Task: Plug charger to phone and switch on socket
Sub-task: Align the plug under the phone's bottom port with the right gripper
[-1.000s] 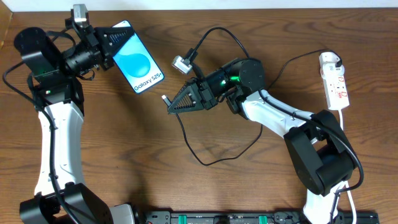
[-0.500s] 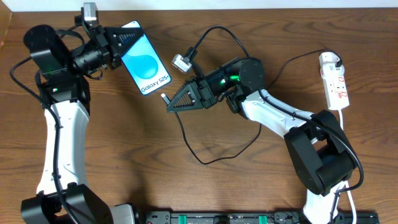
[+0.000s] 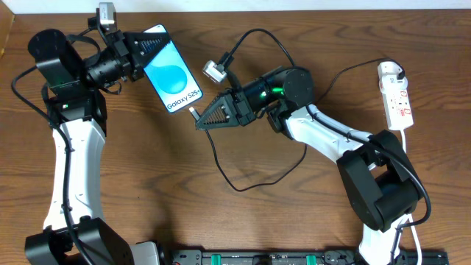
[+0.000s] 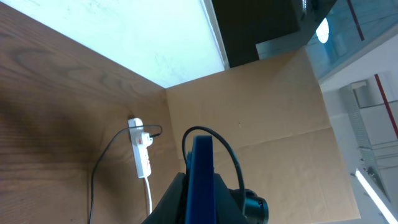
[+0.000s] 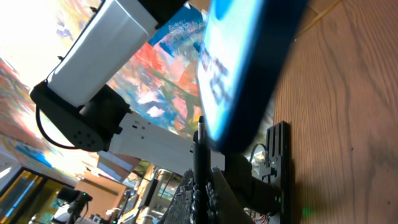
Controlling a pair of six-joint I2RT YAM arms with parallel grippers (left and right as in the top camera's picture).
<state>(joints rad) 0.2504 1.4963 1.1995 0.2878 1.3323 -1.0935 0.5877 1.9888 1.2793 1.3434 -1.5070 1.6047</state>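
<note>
**Sam:** What is the right end effector (image 3: 199, 122) doing?

**Mia:** It is pinched shut on the charger (image 3: 238, 190), just behind the little plug tip (image 3: 193, 112). It has just slid up and to the left a bit.

**Sam:** So where is the tip now?

**Mia:** Just off the bottom edge of the phone (image 3: 171, 76). It looks like they do not quite touch. The right wrist camera shows the tip close to that edge too. It is not in yet.

**Sam:** Who holds the phone?

**Mia:** The left end effector (image 3: 137, 53) is clamped on its top end. The phone looks tilted and lifted off the table (image 3: 147, 184).

**Sam:** What was different before?

**Mia:** A second ago the phone was a little more to the left, with a wider gap between it and the tip. The phone moved first, then the plug came over.

**Sam:** And the socket?

**Mia:** The socket (image 3: 396, 97) lies well apart, at the right side. Nothing is near its switch, so I think that part comes later.
</note>
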